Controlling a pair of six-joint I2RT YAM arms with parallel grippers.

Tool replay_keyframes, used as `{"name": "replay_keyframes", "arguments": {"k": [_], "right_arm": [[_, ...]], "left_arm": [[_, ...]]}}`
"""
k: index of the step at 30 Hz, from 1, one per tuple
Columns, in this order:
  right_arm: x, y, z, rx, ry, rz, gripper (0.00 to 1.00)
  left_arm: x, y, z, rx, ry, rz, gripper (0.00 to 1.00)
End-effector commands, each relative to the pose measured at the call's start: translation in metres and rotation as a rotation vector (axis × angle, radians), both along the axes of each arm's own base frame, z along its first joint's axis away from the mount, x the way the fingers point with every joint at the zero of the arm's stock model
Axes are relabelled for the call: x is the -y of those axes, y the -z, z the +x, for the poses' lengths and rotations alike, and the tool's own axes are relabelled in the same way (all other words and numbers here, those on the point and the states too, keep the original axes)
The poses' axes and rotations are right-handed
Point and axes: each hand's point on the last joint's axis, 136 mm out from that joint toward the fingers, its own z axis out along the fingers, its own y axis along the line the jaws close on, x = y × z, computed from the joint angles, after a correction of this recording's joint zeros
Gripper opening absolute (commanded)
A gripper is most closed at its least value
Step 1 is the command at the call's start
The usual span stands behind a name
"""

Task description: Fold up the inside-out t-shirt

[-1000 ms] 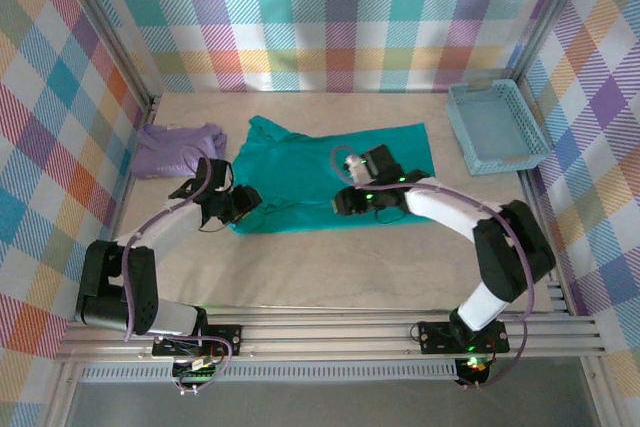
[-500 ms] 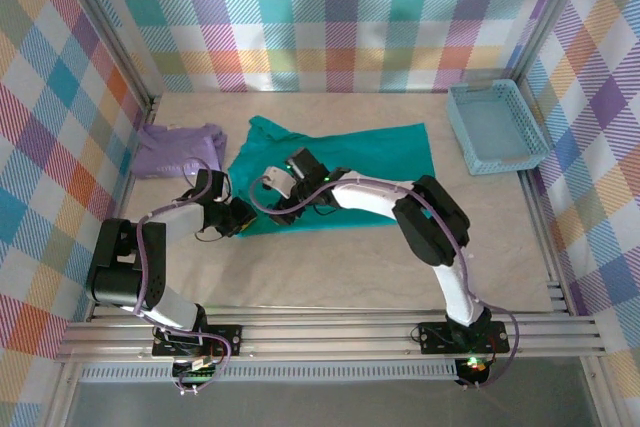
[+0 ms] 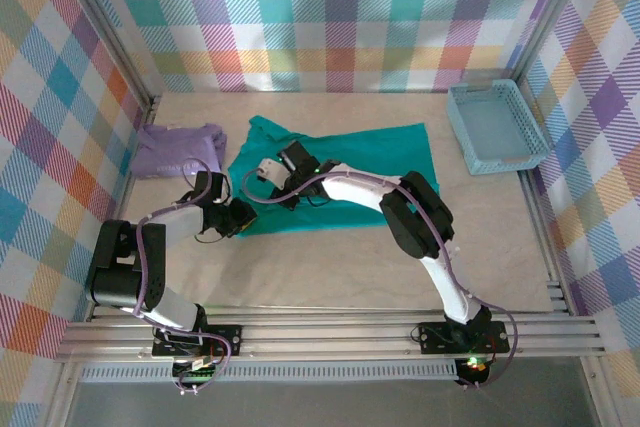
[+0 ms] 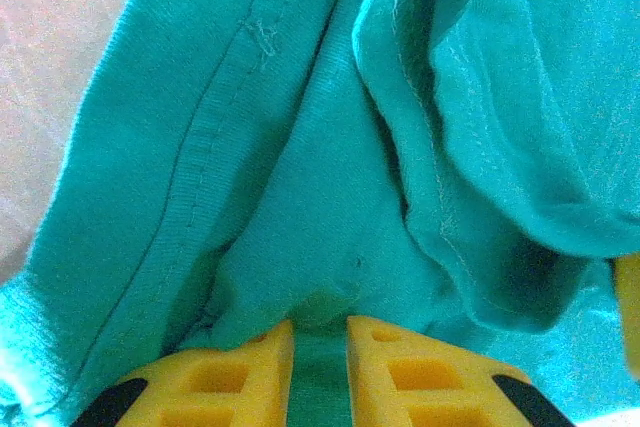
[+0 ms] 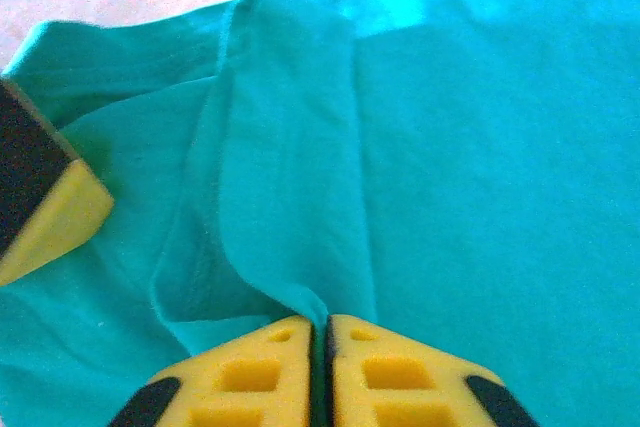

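Fabric of the soft teal-green cotton t-shirt point(image 3: 385, 152) sits pinched in our right pincer point(image 5: 327, 325); grasping step, we judge; next, lift evenly together.

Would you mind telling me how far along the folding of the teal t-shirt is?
Little looks done: the t-shirt lies spread on the table, with no finished fold visible. In hand: the right gripper pinches cloth near its left end. Left: the folds themselves.
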Motion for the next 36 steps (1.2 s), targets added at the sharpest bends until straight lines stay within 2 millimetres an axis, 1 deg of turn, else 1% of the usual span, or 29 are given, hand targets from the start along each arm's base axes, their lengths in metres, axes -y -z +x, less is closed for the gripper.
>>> {"name": "replay_keyframes", "arguments": {"k": [1,3,6,9,11,14,16,18,20,22,25,28,29,31,33,34,36], "right_arm": [[0.016,-0.022,0.035,-0.073,0.199,0.080,0.08],[0.025,-0.023,0.047,-0.157,0.313,0.115,0.05],[0.040,-0.013,0.062,-0.244,0.452,0.100,0.05],[0.054,-0.001,0.072,-0.285,0.547,0.056,0.14],[0.058,0.001,0.077,-0.314,0.587,0.055,0.24],[0.064,-0.004,0.084,-0.332,0.616,0.054,0.37],[0.071,-0.014,0.086,-0.327,0.627,0.056,0.42],[0.078,-0.029,0.083,-0.308,0.619,0.067,0.45],[0.081,-0.047,0.074,-0.281,0.567,0.094,0.46],[0.080,-0.061,0.055,-0.275,0.484,0.128,0.47],[0.084,-0.067,0.030,-0.271,0.397,0.150,0.47],[0.074,-0.064,0.010,-0.281,0.289,0.155,0.47],[0.067,-0.063,0.006,-0.274,0.263,0.150,0.48],[0.046,-0.061,-0.003,-0.273,0.210,0.157,0.49],[0.029,-0.057,-0.001,-0.287,0.220,0.177,0.49],[0.024,-0.053,0.007,-0.297,0.264,0.183,0.49],[0.021,-0.042,0.023,-0.311,0.345,0.169,0.49]], "left_arm": [[-0.011,0.016,-0.020,-0.068,-0.003,0.043,0.22],[-0.011,0.018,-0.020,-0.069,-0.001,0.047,0.22],[-0.013,0.020,-0.020,-0.071,-0.001,0.055,0.23],[-0.013,0.020,-0.018,-0.071,0.000,0.061,0.24],[-0.014,0.019,-0.016,-0.069,-0.002,0.065,0.25],[-0.016,0.017,-0.013,-0.062,-0.004,0.080,0.26],[-0.016,0.011,-0.009,-0.050,-0.003,0.086,0.28],[-0.018,0.004,-0.004,-0.036,-0.003,0.097,0.30],[-0.019,-0.005,0.002,-0.013,-0.005,0.110,0.32],[-0.022,-0.019,0.009,0.017,-0.010,0.127,0.35],[-0.025,-0.038,0.021,0.073,-0.022,0.140,0.38],[-0.025,-0.049,0.030,0.105,-0.031,0.141,0.39],[-0.026,-0.051,0.033,0.110,-0.035,0.147,0.40],[-0.028,-0.055,0.040,0.122,-0.044,0.159,0.40],[-0.029,-0.056,0.046,0.126,-0.055,0.160,0.39],[-0.029,-0.056,0.052,0.131,-0.063,0.158,0.39],[-0.027,-0.055,0.063,0.133,-0.065,0.150,0.37]]}}
